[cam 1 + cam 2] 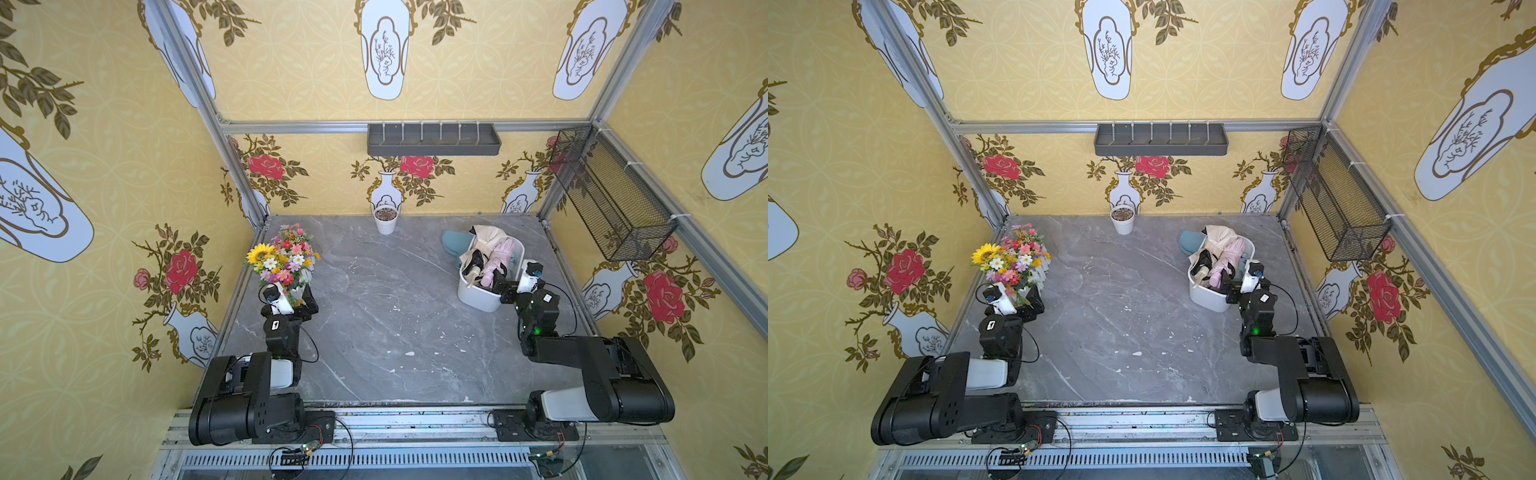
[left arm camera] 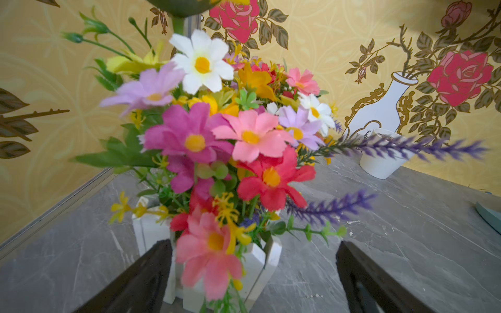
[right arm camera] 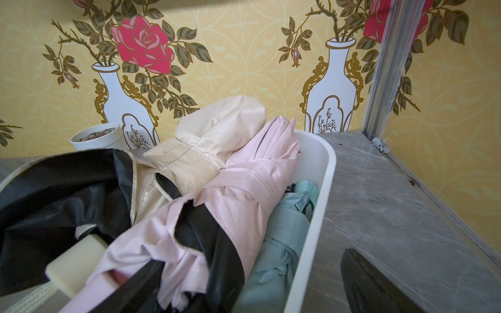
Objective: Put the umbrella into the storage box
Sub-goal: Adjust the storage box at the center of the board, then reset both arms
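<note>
Resting in your storage box (image 1: 478, 302): the pink umbrella (image 1: 495, 261).
Your right gripper (image 1: 503, 290) hangs jaws apart over the box's near end; your left gripper (image 2: 253, 244) gapes just beside the flower planter (image 2: 257, 257).

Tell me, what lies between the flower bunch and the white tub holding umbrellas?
Nothing: between flowers and tub both top views show bare grey tabletop.

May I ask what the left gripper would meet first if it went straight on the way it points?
Probably the flower planter: it stands dead ahead of the left gripper's open jaws, though depth is unclear.
</note>
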